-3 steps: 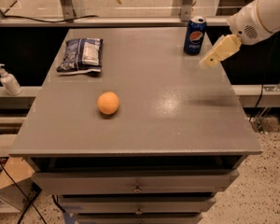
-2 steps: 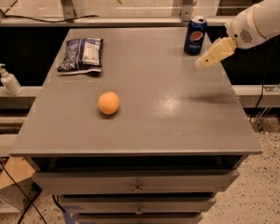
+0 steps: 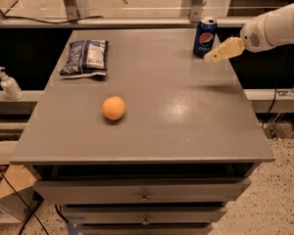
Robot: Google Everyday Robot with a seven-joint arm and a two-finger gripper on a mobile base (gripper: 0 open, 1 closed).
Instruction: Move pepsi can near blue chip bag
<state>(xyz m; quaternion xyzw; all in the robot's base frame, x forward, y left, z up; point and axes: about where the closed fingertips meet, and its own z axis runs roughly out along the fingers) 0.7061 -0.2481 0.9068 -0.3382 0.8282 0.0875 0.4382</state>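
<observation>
The pepsi can stands upright near the far right corner of the grey table. The blue chip bag lies flat near the far left corner, far from the can. My gripper comes in from the right on a white arm. Its tan fingers point left and down, just right of the can and a little in front of it, above the table. It holds nothing.
An orange fruit sits left of the table's middle. A soap dispenser stands on a ledge to the left. Drawers are below the table front. A metal rail runs behind the table.
My gripper has moved slightly left and down, closer to the right side of the can. The can, bag and fruit have not moved.
</observation>
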